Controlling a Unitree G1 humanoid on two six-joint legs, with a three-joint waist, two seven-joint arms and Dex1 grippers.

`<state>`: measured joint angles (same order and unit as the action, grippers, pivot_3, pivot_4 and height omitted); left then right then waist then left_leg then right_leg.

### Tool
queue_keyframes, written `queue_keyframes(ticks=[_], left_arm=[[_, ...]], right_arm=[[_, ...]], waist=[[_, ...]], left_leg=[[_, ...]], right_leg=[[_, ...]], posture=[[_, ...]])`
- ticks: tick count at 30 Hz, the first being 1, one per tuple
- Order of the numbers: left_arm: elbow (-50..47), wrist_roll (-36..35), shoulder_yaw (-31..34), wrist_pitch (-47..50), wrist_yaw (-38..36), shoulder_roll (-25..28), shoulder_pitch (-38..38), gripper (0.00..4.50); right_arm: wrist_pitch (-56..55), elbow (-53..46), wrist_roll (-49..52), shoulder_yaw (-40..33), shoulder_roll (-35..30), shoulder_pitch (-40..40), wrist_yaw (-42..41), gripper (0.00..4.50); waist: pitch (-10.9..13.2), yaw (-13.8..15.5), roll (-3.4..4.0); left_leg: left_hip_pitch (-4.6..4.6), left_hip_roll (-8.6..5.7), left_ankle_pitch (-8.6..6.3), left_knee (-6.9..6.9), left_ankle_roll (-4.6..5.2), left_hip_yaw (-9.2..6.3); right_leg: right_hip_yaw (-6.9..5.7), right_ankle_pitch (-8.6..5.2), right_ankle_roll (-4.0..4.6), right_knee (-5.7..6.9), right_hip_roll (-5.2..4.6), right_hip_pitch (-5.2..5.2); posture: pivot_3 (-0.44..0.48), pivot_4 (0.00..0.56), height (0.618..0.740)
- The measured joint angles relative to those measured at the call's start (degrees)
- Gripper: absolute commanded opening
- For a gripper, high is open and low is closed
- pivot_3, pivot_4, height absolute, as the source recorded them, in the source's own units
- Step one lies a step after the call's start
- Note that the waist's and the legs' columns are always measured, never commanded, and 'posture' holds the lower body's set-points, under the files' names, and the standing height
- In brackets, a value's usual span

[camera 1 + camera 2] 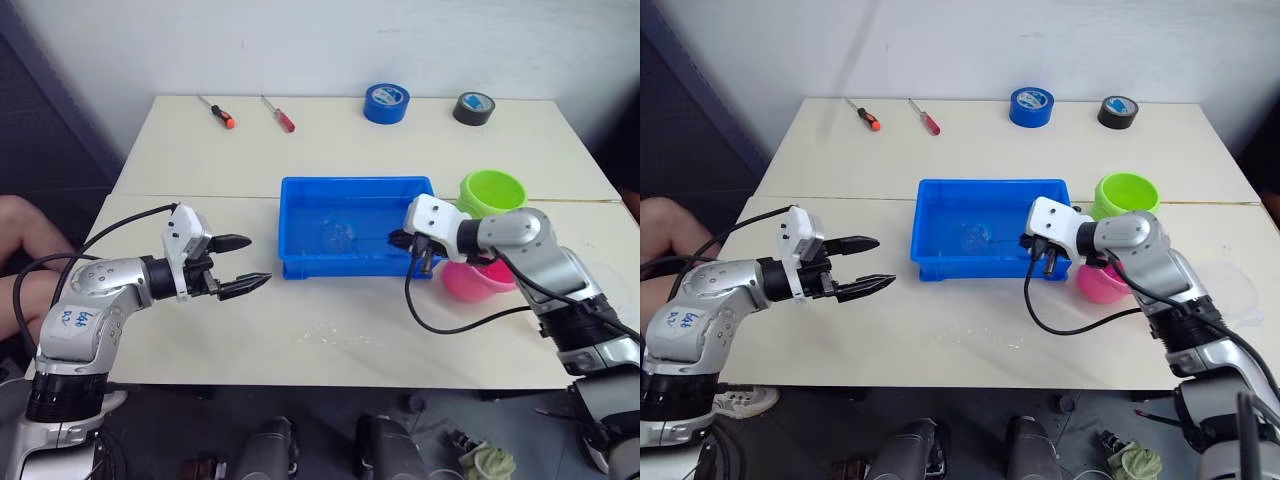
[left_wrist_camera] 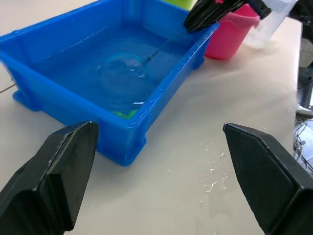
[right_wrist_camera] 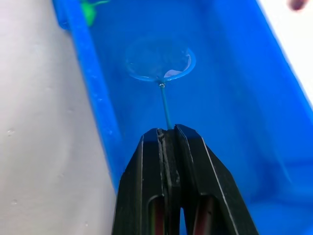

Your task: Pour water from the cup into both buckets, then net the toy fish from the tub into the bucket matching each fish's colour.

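Jaws of the right gripper [image 3: 168, 134] are clamped on the thin handle of the net [image 3: 161, 61], while the left gripper [image 1: 240, 265] hovers over bare tabletop [image 1: 330, 345] with its jaws spread wide and empty. From the right wrist, the handle runs straight out from the fingertips to the round hoop, which lies in the water of the tub [image 1: 300, 262]; a green toy fish [image 3: 89, 10] sits at the tub's edge, cut off by the frame. From the head the hoop is only a faint ring. The pink bucket [image 1: 470, 282] is half hidden behind the right arm, with the green bucket [image 1: 492, 190] just beyond it
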<state>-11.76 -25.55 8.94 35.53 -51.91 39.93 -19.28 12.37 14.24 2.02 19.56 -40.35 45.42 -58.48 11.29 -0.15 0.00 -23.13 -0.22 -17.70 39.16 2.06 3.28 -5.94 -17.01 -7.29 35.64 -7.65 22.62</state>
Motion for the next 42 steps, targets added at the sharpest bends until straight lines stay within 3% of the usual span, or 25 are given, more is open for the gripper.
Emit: queue_keyframes(ticks=[7, 13, 21, 28, 35, 42], left_arm=[[-1.55, -0.96, 1.1, 0.15, 1.56, 0.66, 0.68, 4.47], [-1.45, -1.11, 1.23, -0.01, 2.36, 0.67, 0.49, 4.47], [1.25, -1.11, 1.06, -1.87, 2.46, -0.12, -3.49, 4.47], [5.26, -1.28, -1.24, -2.7, 1.6, -2.7, -7.86, 4.47], [13.03, -2.03, -5.6, -4.31, -0.4, -10.7, -19.5, 4.47], [19.87, -1.16, -9.17, -7.97, -3.16, -15.31, -24.75, 4.47]], right_arm=[[-4.0, 5.35, -1.25, 0.28, 3.76, 3.2, -5.78, 0.0], [6.21, 5.58, 5.31, -4.46, 8.05, 3.51, -7.7, 0.0], [17.09, 4.16, 9.06, -10.16, 7.83, 3.18, -5.2, 0.0], [22.64, -2.52, 11.39, -15.76, 5.61, -1.78, -0.7, 0.0], [34.2, -19.17, 18.98, -29.78, 0.51, -11.05, 6.28, 0.0], [43.19, -28.6, 22.62, -44.49, -4.87, -19.94, 13.33, 0.0]], waist=[[0.0, -0.03, 0.0], [0.0, 0.09, 0.0], [0.0, 0.0, 0.0], [0.0, 0.31, 0.0], [0.0, 1.55, 0.0], [0.0, 1.7, 0.0]], left_leg=[[0.01, 0.0, -0.01, 0.0, -0.02, -0.02], [0.0, 0.0, 0.0, 0.0, -0.04, -0.06], [0.01, 0.0, -0.01, -0.01, -0.06, -0.04], [-0.02, -0.04, -0.01, -0.01, -0.05, -0.02], [-0.02, -0.03, 0.0, 0.03, -0.03, 0.06], [-0.03, -0.03, 0.01, 0.02, 0.0, 0.27]], right_leg=[[0.0, 0.0, 0.0, 0.01, 0.0, 0.0], [-0.01, 0.0, 0.0, 0.04, 0.0, 0.0], [0.0, 0.0, 0.0, 0.07, 0.01, 0.03], [0.01, 0.0, 0.0, 0.08, -0.01, 0.03], [0.0, 0.01, -0.01, 0.08, 0.01, 0.03], [0.02, 0.01, -0.01, 0.03, 0.01, 0.02]], posture=[[0.0, 0.15, 0.74], [0.0, 0.15, 0.74], [0.0, 0.15, 0.74], [0.0, 0.15, 0.74], [0.0, 0.15, 0.74], [0.0, 0.15, 0.74]])
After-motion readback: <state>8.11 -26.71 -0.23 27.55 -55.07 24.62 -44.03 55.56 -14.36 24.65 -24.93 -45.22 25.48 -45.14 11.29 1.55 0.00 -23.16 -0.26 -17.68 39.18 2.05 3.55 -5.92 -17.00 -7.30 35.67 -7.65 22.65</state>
